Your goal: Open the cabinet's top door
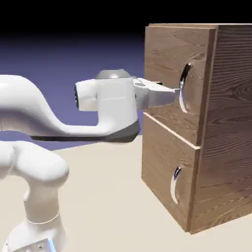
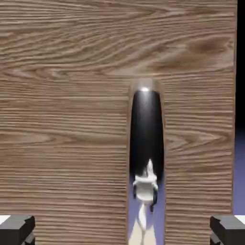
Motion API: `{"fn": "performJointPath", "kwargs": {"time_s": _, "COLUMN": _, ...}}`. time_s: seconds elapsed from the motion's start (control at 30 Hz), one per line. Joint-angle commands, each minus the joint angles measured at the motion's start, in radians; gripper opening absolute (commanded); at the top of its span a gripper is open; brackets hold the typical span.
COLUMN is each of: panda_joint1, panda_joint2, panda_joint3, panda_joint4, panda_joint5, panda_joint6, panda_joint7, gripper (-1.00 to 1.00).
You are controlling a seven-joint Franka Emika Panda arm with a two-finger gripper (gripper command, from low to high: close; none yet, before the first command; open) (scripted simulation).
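Simulated scene (plain blue-violet backdrop (image 1: pixel 59 54))

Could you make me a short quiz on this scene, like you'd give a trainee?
1. True or false: the top door is shut.
2. Fill in the blank: the pincer is ____, one fingertip on either side of the top handle.
3. Which is taller? A) the top door B) the bottom door

Key: 1. true; 2. open; 3. A
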Motion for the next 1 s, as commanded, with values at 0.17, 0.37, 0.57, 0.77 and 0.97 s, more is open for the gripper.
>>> {"fn": "performJointPath", "kwargs": {"time_s": 0.17, "panda_joint1": 0.176, "panda_joint2": 0.079, "panda_joint3": -0.084, "panda_joint4": 0.096, "panda_joint5": -0.038, "panda_joint6": -0.079, "panda_joint7": 0.017, "gripper": 0.0}}
{"fn": "performJointPath", "kwargs": {"time_s": 0.37, "panda_joint1": 0.031, "panda_joint2": 0.066, "panda_joint3": 0.022, "panda_joint4": 0.004, "panda_joint5": 0.038, "panda_joint6": -0.123, "panda_joint7": 0.014, "gripper": -1.0}}
{"fn": "performJointPath", "kwargs": {"time_s": 0.57, "panda_joint1": -0.186, "panda_joint2": 0.025, "panda_joint3": 0.196, "panda_joint4": -0.124, "panda_joint5": 0.182, "panda_joint6": -0.17, "panda_joint7": -0.008, "gripper": -1.0}}
{"fn": "performJointPath", "kwargs": {"time_s": 0.77, "panda_joint1": -0.403, "panda_joint2": -0.048, "panda_joint3": 0.382, "panda_joint4": -0.239, "panda_joint5": 0.373, "panda_joint6": -0.188, "panda_joint7": -0.058, "gripper": -1.0}}
{"fn": "performJointPath", "kwargs": {"time_s": 0.97, "panda_joint1": -0.613, "panda_joint2": -0.152, "panda_joint3": 0.566, "panda_joint4": -0.34, "panda_joint5": 0.621, "panda_joint6": -0.167, "panda_joint7": -0.154, "gripper": -1.0}}
